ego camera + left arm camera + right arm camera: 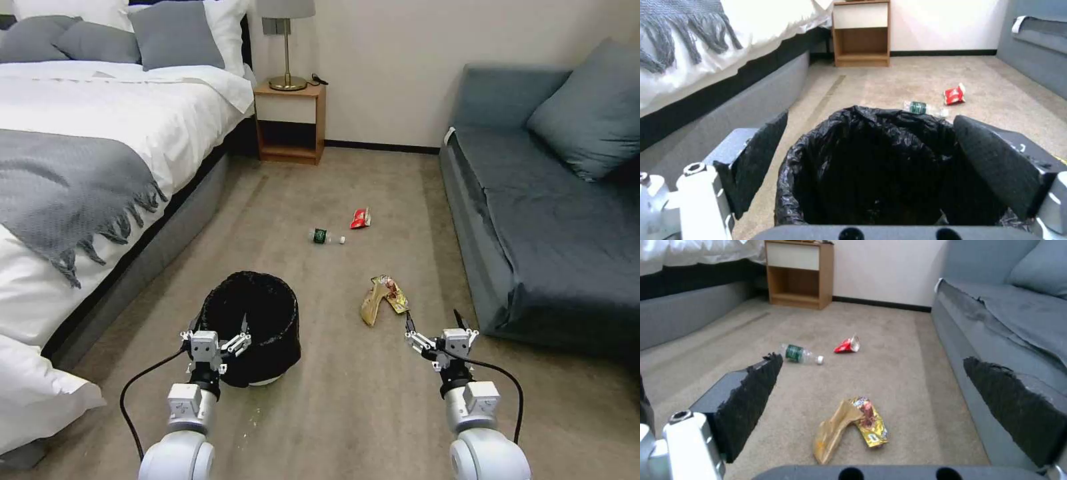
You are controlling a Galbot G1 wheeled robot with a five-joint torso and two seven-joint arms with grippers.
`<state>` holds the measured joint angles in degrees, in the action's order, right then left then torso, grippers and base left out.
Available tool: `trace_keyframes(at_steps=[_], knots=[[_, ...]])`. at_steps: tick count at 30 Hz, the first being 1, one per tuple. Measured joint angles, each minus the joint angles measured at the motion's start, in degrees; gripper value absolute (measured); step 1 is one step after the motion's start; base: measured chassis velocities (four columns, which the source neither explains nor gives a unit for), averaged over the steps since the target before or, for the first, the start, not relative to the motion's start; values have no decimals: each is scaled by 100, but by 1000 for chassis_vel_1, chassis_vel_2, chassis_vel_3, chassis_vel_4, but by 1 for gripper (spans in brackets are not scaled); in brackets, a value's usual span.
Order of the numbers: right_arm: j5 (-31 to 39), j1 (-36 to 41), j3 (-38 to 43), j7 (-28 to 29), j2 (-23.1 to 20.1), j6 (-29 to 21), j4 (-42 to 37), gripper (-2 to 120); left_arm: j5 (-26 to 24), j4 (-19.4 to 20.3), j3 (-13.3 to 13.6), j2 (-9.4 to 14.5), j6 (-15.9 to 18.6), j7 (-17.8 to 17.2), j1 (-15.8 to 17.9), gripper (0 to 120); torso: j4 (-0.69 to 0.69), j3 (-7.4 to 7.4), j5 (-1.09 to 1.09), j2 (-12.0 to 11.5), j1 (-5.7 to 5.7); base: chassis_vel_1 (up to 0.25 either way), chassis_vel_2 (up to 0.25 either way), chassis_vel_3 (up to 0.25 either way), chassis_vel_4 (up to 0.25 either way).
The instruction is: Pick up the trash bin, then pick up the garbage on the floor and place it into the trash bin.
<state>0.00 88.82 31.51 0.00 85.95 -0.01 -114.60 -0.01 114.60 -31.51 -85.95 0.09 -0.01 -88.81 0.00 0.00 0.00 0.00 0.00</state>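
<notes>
From the head, carpet runs between the bed and the sofa; the trash bin, black-bagged, sits just beyond the spread left gripper, wrappers ahead of the open right gripper. Left wrist: bin mouth between parted pads, bottle and red packet beyond. Right wrist: tan and yellow wrappers on carpet between wide pads.

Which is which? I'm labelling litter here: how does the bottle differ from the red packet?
The bottle is clear with a green label and white cap; the red packet is red and white. The bottle is round and lies on its side; the red packet is flat and crumpled. The bottle lies nearer the robot. Both rest on the carpet, untouched.
</notes>
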Motion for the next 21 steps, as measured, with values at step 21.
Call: trace_keyframes(at_steps=[21], knots=[[529,2229,-80,274,617,-1856,-2340,100,-1519,1282,608,-2,2896,-780,215,100,0,0,1,0,0,0,0,0,0]])
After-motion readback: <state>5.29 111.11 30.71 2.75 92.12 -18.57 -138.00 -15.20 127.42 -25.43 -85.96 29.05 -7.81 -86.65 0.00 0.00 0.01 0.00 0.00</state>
